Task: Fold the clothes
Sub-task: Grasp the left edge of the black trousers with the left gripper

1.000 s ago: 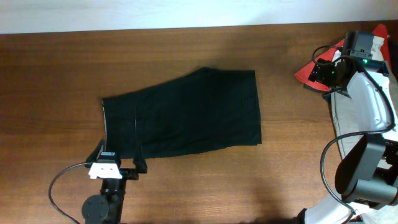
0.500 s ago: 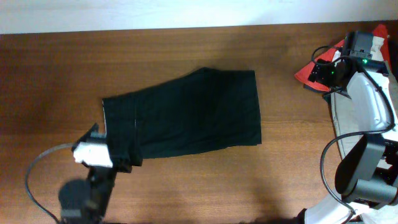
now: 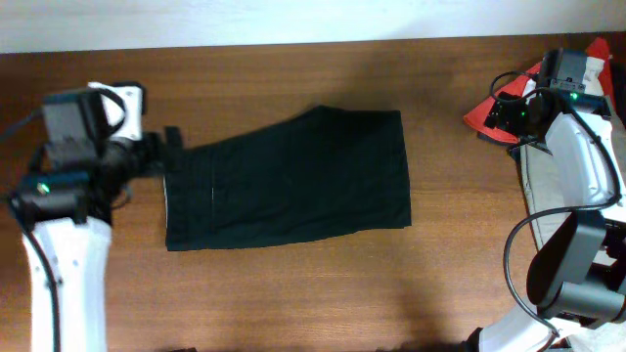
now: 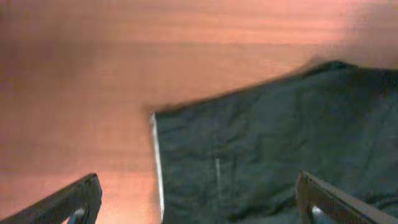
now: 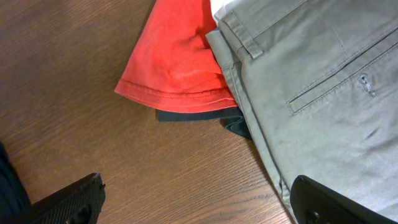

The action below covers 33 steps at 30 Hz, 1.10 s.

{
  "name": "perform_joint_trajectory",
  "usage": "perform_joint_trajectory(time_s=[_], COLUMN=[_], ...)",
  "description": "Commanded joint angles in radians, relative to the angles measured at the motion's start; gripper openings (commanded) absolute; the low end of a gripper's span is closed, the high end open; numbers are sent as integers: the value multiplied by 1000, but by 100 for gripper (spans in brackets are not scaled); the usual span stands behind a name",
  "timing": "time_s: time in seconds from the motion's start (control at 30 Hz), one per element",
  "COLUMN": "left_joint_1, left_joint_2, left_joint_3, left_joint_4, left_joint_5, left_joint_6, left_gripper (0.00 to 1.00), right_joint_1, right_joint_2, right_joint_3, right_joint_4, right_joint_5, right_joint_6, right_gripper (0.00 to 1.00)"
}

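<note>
Shorts (image 3: 289, 181), black and matte, one pair lying flat in the middle of the wooden table (image 3: 293, 293), with a thin white strip down their left edge.
The left gripper (image 4: 199, 202) hovers spread wide at their upper-left corner, holding nothing. The right gripper (image 5: 199, 202) gapes wide over one red cloth (image 5: 177, 56) and one pair of grey trousers (image 5: 323, 93) by the table's right edge. Bare wood lies all round the shorts.

This looks like a robotics lab or a test bench, not a home. A plain brown wooden table (image 3: 293, 303) stands against a bare white wall (image 3: 245, 20). Two white and black robot arms, the left arm (image 3: 64, 264) and the right arm (image 3: 577, 166), reach over its two ends, and a black cable (image 3: 509, 262) hangs loose. Clothes lie on the table: black shorts (image 3: 293, 181) spread flat in the middle, and a red garment (image 5: 180, 56) and grey trousers (image 5: 323, 93) piled at the right edge.
</note>
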Motion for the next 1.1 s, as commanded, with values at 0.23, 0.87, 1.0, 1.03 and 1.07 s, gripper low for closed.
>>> perform_joint_trajectory(time_s=[0.23,0.87,1.0,1.03,1.07], left_joint_1=[190,375,371,369,364], left_joint_2=[302,755,802,814,834], left_joint_3=[61,61,61,61,61], left_joint_4=[-52,-19,-45,-58,-73], left_joint_5=[203,473,508,508,508], left_joint_6=[-10,262,283,298,319], left_gripper=[99,99,99,99,99], right_joint_1=[-3,-3,-3,-3,-3], right_joint_2=[-4,-4,-4,-4,-4], right_joint_3=[8,8,8,8,8], right_joint_4=[2,2,2,2,2], right_joint_5=[10,10,10,10,10], right_joint_6=[8,8,8,8,8], right_gripper=[99,99,99,99,99])
